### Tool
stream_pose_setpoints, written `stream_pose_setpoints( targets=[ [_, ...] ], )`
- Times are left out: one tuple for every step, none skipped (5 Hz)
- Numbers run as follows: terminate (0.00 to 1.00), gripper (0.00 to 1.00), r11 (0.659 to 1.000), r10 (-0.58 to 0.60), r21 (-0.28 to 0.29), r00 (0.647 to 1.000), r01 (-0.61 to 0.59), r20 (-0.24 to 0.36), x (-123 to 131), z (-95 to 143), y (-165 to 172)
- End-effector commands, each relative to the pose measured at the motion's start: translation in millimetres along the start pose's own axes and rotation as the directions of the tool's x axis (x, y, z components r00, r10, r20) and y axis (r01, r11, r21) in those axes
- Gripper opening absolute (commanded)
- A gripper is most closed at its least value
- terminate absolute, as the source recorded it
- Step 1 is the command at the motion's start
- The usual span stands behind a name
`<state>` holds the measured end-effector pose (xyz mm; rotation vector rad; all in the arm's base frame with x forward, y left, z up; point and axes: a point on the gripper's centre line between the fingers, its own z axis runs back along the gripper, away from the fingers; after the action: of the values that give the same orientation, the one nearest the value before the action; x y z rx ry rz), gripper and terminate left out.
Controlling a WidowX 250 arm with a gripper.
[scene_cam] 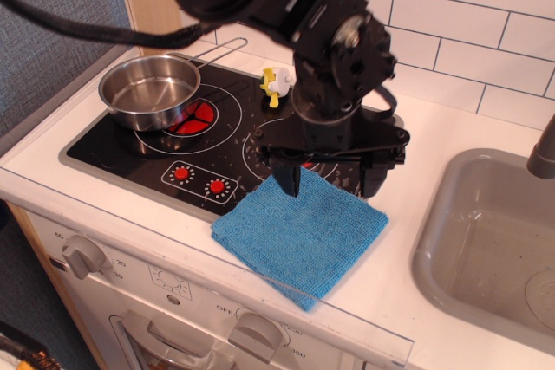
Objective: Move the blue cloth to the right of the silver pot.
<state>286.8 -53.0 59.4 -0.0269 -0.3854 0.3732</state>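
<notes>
The blue cloth (299, 233) lies flat at the front of the counter, its far corner over the stove's front right edge. The silver pot (149, 90) stands on the back left burner, its thin handle pointing back right. My gripper (330, 181) is open, fingers wide apart, pointing down just over the cloth's far edge. The left fingertip (290, 185) is at the cloth's far corner; I cannot tell if it touches. The arm hides the right burner.
A black stovetop (130, 149) with red burners and two red knobs. A yellow and white toy (276, 82) stands at the stove's back edge. A grey sink (486, 249) is at the right. White tiled wall behind. Oven knobs (82, 256) are on the front panel.
</notes>
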Motion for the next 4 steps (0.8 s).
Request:
stream_pose_setpoints(
  targets=[
    [0.0, 1.0, 0.998, 0.001, 0.058, 0.999, 0.001, -0.034, -5.1, -14.5, 9.2],
    [0.0, 1.0, 0.997, 0.02, 0.071, 0.998, -0.016, -0.063, -17.1, -29.9, 18.6],
    [0.0, 1.0, 0.996, 0.037, 0.088, 0.998, -0.033, -0.043, -18.3, -42.1, 23.7],
    [0.0, 1.0, 0.993, 0.024, 0.115, 0.999, -0.021, -0.031, -11.5, -47.8, 28.6]
  ],
)
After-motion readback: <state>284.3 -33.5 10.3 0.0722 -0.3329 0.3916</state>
